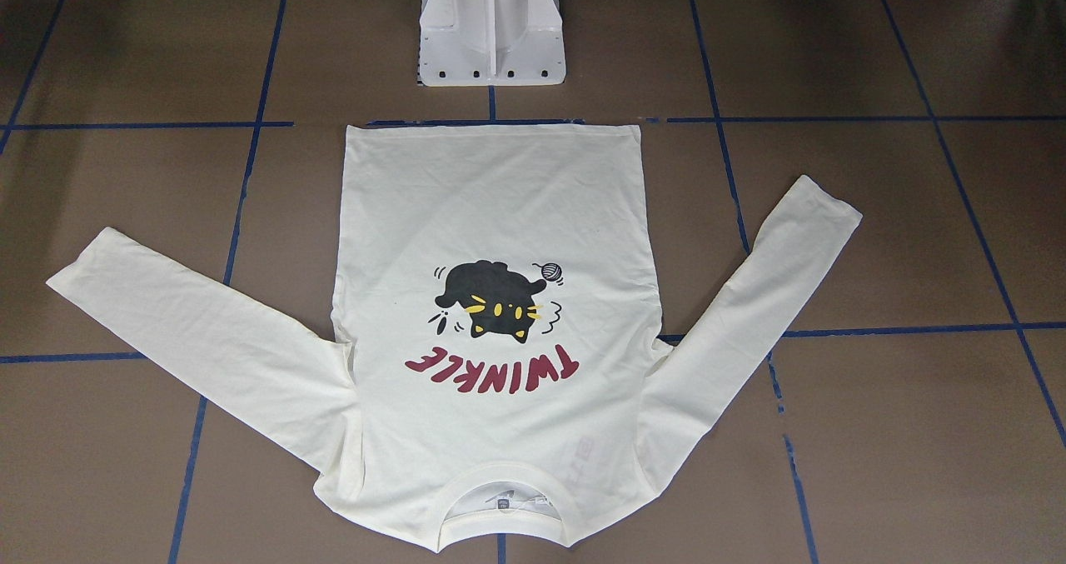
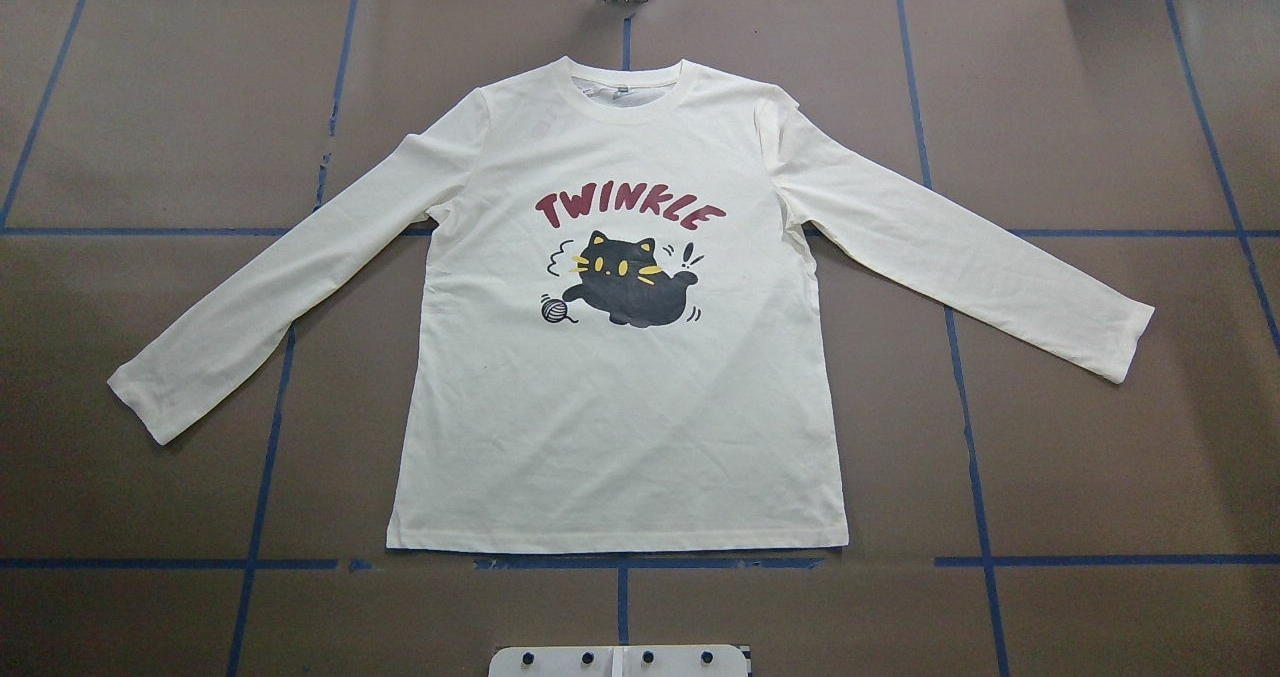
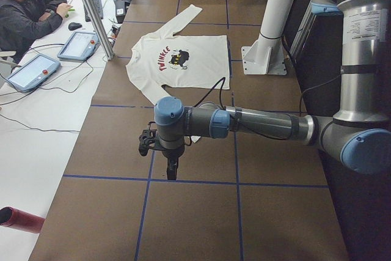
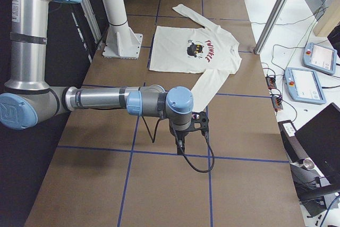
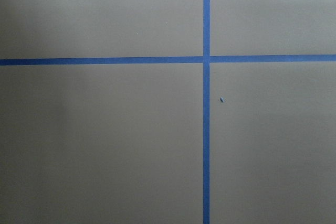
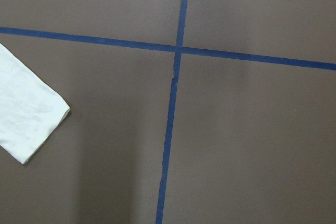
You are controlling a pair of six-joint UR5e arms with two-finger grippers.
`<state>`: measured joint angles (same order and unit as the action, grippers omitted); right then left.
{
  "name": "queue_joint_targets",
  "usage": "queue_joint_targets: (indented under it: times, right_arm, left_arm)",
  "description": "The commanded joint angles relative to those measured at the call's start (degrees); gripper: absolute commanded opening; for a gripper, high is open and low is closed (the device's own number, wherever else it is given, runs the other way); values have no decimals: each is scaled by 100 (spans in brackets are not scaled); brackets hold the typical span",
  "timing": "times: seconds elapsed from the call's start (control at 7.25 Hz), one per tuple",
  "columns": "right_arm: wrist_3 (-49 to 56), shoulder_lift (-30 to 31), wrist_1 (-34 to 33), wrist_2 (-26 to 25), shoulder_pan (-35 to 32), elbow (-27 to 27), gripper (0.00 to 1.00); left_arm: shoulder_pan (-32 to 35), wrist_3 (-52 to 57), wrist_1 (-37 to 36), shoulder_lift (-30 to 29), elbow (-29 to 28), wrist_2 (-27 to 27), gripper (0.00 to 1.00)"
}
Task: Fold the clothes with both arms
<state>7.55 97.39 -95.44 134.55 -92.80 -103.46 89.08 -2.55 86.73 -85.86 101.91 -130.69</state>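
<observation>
Both end effectors hang well above the counter [image 2: 150,137], out past the sleeve ends. I see the left end effector [image 3: 171,172] and the right end effector [image 4: 182,143] only from the table ends, so I cannot tell whether their fingers are parted or clenched. The T-shirt [image 2: 620,437] lies flat and print-up in the middle of the counter, with its collar on the far side from the robot and both sleeves spread out at a slant. No fold is made yet.

My main worry is an uneven start. The right wrist camera already has the right cuff [image 6: 31,119] at the edge of its view, while the left wrist camera shows only bare counter and blue tape lines [image 5: 206,129]. If I close in by feel, one side may catch its sleeve first and drag the body askew. The cloth also lies tight against the counter, so a shallow pinch could slip off or take only the top layer. A deep pinch could scrape the brown surface. The black cable [image 4: 202,167] looping below the right wrist could brush the sleeve and rumple it.
</observation>
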Motion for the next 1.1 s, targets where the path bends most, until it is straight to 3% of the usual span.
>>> queue_joint_targets:
  times: [0.0,0.14,0.28,0.41,0.55,0.83,0.96]
  right_arm:
    - [-315,-98,147,53,365,-69,100]
    - [-742,68,688,297,585,-87,100]
    - [-1973,182,1642,256,1014,-104,100]
    - [-3152,392,2704,-153,1705,-96,100]
    - [-4103,516,3202,-540,2434,-78,100]
    - [-4499,395,3268,-754,3352,62,100]
    - [-4525,142,3260,-1112,3599,254,100]
  left_arm:
    - [-5,0,10,-44,328,0,100]
    - [-14,-61,193,-219,190,17,100]
    - [-48,-36,456,-220,50,0,100]
    - [-49,-61,555,-168,109,-174,100]
    - [-49,-62,556,-229,136,-376,100]
    - [-92,-53,1132,-203,-65,-378,100]
    - [-119,-62,1484,-185,-301,-361,100]
